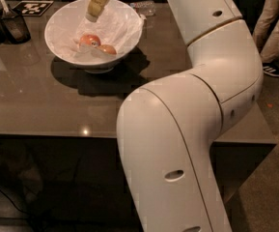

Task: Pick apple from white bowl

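The gripper (92, 15) is held just above the apple (90, 40) in the bowl (51, 33), evidently aligned for descent; its opening cannot be determined.

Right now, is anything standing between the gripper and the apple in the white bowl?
Nothing visible does. The gripper hangs over the white bowl, just above the apple. The crumpled paper lies around the apple, and a paler apple sits beside it, not over it.

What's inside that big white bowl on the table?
The white bowl is lined with crumpled white paper, with a red apple and a paler orange apple side by side on it. The paper hides the bowl's bottom. The end effector hangs above the bowl.
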